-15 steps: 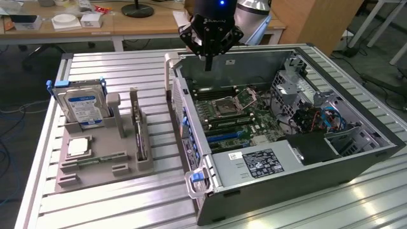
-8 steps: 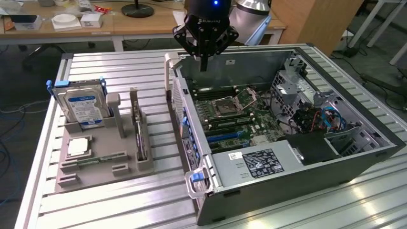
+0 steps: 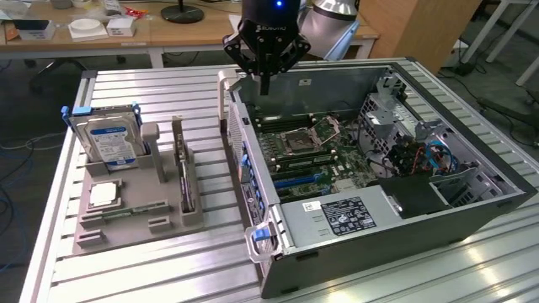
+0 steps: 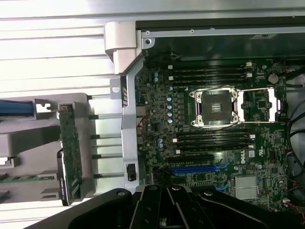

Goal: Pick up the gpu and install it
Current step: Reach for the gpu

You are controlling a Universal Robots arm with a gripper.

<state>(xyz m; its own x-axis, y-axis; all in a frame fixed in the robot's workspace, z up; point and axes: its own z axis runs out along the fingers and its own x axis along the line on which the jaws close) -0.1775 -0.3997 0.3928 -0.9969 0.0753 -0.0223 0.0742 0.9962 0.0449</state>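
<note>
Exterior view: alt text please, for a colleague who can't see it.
The gripper, shut and empty, hangs above the open computer case at its far end. On the exterior view's left, the gpu stands on edge in a grey holder beside a hard drive.

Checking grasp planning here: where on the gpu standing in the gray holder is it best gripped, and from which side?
Probably the top edge of the gpu, near mid-length, coming straight down from above. It stands on edge in a slot of the gray holder with its lower edge seated, so only the upper part is free. Pinch across its two flat faces.
</note>
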